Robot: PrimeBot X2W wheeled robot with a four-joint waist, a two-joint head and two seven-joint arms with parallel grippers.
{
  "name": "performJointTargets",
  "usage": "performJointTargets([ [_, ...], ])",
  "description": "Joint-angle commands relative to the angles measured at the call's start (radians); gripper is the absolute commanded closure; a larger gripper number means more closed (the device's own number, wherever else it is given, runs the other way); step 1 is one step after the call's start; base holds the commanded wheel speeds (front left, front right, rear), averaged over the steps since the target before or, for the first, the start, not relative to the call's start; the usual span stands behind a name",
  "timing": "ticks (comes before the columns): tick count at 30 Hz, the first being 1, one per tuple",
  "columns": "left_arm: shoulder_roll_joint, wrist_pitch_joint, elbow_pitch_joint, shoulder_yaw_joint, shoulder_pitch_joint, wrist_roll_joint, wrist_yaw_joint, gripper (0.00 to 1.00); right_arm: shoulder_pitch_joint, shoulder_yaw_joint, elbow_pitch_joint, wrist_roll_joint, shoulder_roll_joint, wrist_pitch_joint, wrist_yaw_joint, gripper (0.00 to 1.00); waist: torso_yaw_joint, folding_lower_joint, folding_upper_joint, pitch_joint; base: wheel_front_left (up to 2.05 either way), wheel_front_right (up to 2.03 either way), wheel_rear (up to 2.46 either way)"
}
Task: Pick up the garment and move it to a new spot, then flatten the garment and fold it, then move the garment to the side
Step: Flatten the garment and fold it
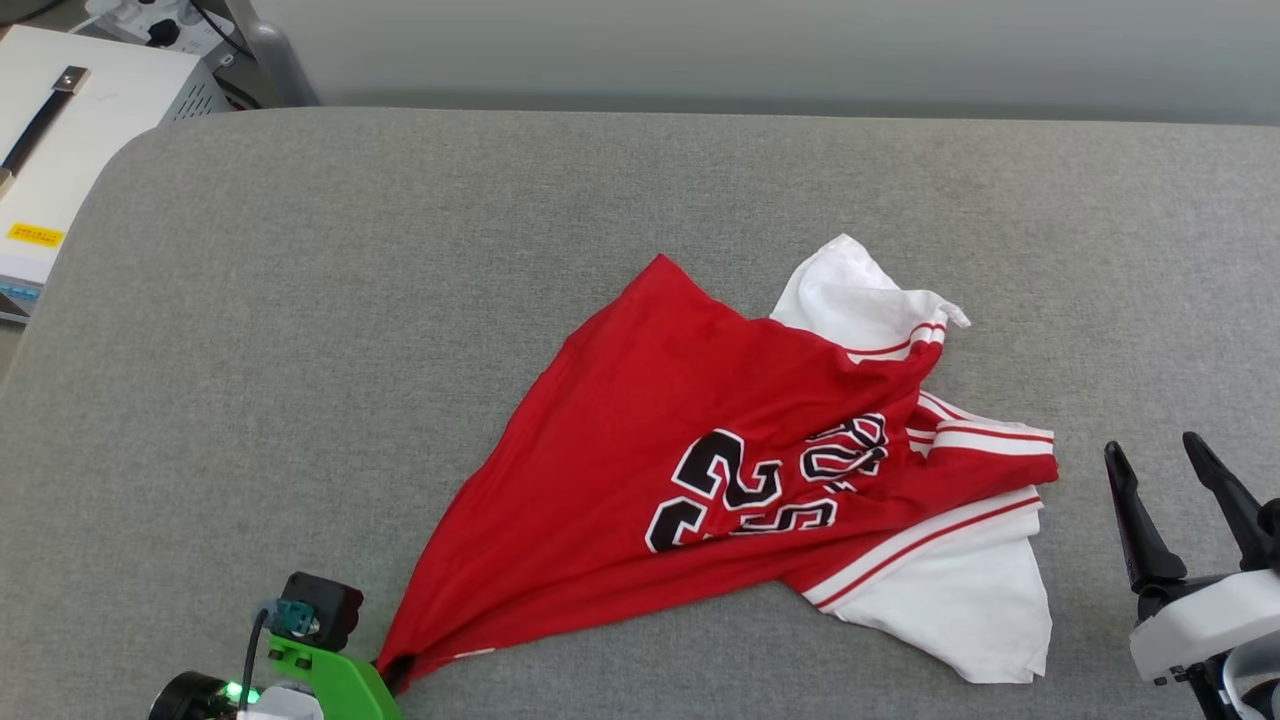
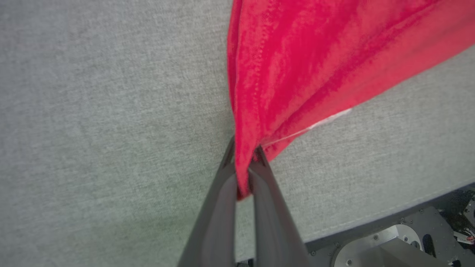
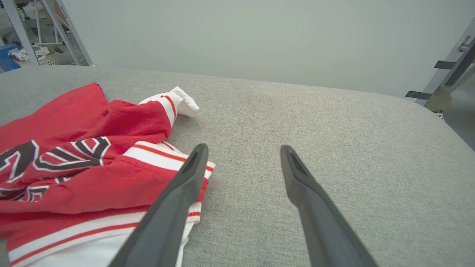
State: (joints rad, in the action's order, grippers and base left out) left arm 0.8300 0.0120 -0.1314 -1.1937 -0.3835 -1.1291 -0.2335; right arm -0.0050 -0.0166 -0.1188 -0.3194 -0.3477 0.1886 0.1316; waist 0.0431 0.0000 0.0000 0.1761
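Fabric of the garment (image 1: pixel 620 500) is a thin, slightly shiny red mesh, with white short sleeves and red-and-white striped trim. It lies on the grey surface (image 1: pixel 330 300), a padded top with a fine woven texture and rounded corners. The garment is a little right of the middle and closer to the near edge. Its shape is like a fan: a narrow point at the lower left, and a wide part at the right where the sleeves are crumpled. One white sleeve spreads flat toward the near edge. Black block figures with white outline are bent into the wrinkles on the chest.

The left gripper (image 2: pixel 245 154) is closed tight on the narrow red corner of the garment. In the left wrist view the cloth passes between the two smooth dark fingers and makes long, taut folds.

The right gripper (image 1: pixel 1151 442) is wide open and holds nothing. It is just beside the striped sleeves, on their right. In the right wrist view one finger overlaps the striped trim, but I cannot tell if it touches.
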Motion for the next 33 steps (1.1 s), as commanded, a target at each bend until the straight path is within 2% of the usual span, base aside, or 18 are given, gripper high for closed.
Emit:
performJointTargets([
  [1, -0.02, 0.004, -0.033, -0.004, 0.021, -0.024, 0.016, 1.0, 0.011, 0.003, -0.002, 0.01, 0.001, -0.001, -0.001, 0.0, -0.001, 0.0, 0.0, 0.001, 0.0, 0.0, 0.0],
  [3, -0.039, -0.009, -0.075, -0.002, 0.022, -0.025, 0.026, 1.0, 0.014, 0.006, -0.002, 0.011, 0.001, -0.004, -0.001, 0.0, 0.0, 0.0, 0.0, -0.003, 0.0, 0.0, 0.0],
  [4, -0.047, -0.032, -0.096, 0.006, 0.019, -0.021, 0.021, 0.0, 0.016, 0.007, -0.002, 0.011, 0.001, -0.005, -0.001, 0.0, 0.001, 0.0, 0.0, -0.009, 0.0, 0.0, 0.0],
  [7, -0.051, -0.089, -0.117, 0.036, -0.002, -0.008, 0.014, 0.0, 0.024, 0.015, 0.0, 0.012, 0.002, -0.007, -0.001, 0.0, 0.007, 0.0, 0.0, -0.026, 0.0, 0.0, 0.0],
  [10, -0.019, -0.138, -0.093, 0.069, -0.035, 0.021, -0.013, 0.0, 0.038, 0.023, 0.003, 0.014, 0.006, -0.009, -0.001, 0.0, 0.014, 0.0, 0.0, -0.049, 0.0, 0.0, 0.0],
  [17, 0.11, -0.16, 0.104, 0.139, -0.147, 0.109, -0.123, 0.0, 0.053, 0.029, 0.019, 0.019, 0.02, -0.013, -0.001, 0.0, 0.02, 0.0, 0.0, -0.074, 0.0, 0.0, 0.0],
  [21, 0.134, -0.134, 0.209, 0.177, -0.254, 0.164, -0.162, 0.0, 0.039, 0.023, 0.034, 0.026, 0.025, -0.017, -0.001, 0.0, 0.007, 0.0, 0.0, -0.06, 0.0, 0.0, 0.0],
  [24, 0.108, -0.111, 0.223, 0.196, -0.351, 0.195, -0.143, 0.0, 0.021, 0.016, 0.047, 0.033, 0.027, -0.017, -0.001, 0.0, -0.011, 0.0, 0.0, -0.04, 0.0, 0.0, 0.0],
  [28, 0.033, -0.057, 0.18, 0.194, -0.501, 0.232, -0.066, 0.0, -0.011, 0.002, 0.067, 0.046, 0.033, -0.015, -0.001, 0.0, -0.047, 0.0, 0.0, -0.001, 0.0, 0.0, 0.0],
  [33, -0.101, 0.046, 0.079, 0.164, -0.698, 0.252, 0.06, 0.0, -0.062, -0.025, 0.095, 0.06, 0.04, -0.011, -0.001, 0.0, -0.103, 0.0, 0.0, 0.063, 0.0, 0.0, 0.0],
])
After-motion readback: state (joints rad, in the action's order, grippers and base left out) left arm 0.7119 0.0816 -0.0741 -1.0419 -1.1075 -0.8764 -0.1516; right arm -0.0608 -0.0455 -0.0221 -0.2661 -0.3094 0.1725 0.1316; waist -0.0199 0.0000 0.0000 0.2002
